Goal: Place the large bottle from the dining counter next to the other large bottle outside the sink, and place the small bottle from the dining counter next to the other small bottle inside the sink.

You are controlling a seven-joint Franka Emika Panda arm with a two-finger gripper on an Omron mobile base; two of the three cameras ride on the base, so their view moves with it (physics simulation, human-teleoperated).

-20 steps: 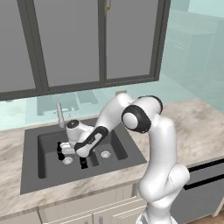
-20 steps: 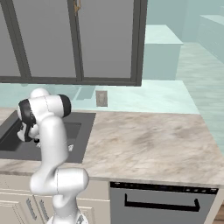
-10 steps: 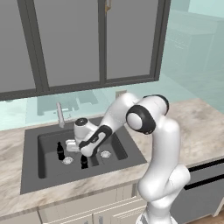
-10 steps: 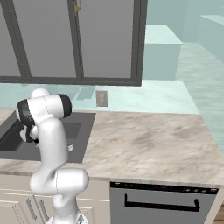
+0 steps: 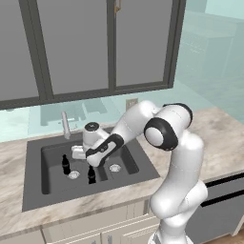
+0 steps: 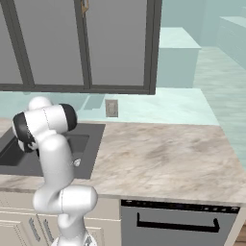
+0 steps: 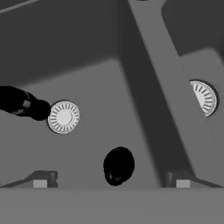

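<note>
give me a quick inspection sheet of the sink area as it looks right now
surface: beige marble counter around a dark two-basin sink, faucet behind it
job's things: two small black bottles upright in the left basin, one near the drain, the other closer to the front; which is which cannot be told; large bottles: nothing seen
clutter: nothing seen
grippers: gripper open, hovering over the nearer bottle without touching it, fingertips standing on either side of it in the hand view
cables: nothing seen
surroundings: dark-framed wall cabinets, wall outlet, dishwasher under the counter
</note>
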